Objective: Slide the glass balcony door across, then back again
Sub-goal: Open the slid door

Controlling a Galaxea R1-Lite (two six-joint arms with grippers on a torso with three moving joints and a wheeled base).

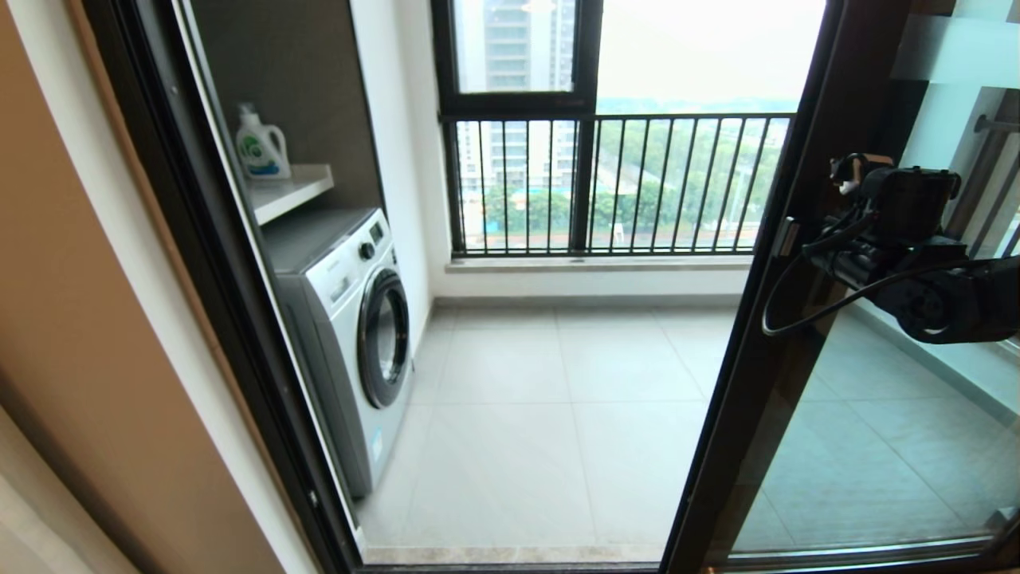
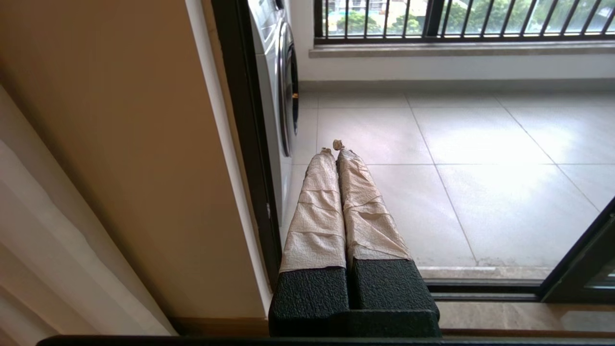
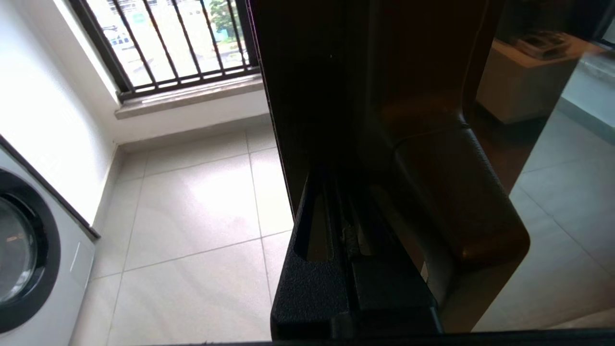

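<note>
Head view: glass balcony door (image 1: 868, 446) standing at the right side of the opening, doorway wide open onto the tiled balcony with washing machine (image 1: 351, 335) at its left edge. Right gripper (image 1: 805, 247) pressed up to the door's dark frame stile at handle height; finger state not readable here.

Left wrist view: left gripper (image 2: 335, 146) parked low near the left jamb, taped fingers (image 2: 317, 211) closed together on nothing.

Right wrist view: right gripper tucked behind the bar handle (image 3: 456, 192), fingers lost in shadow, grip impossible to confirm.

Best practice, judged from this: push level along the floor track (image 2: 480, 288), steady pace, no twisting against the frame, contact kept on the handle for the return slide.
</note>
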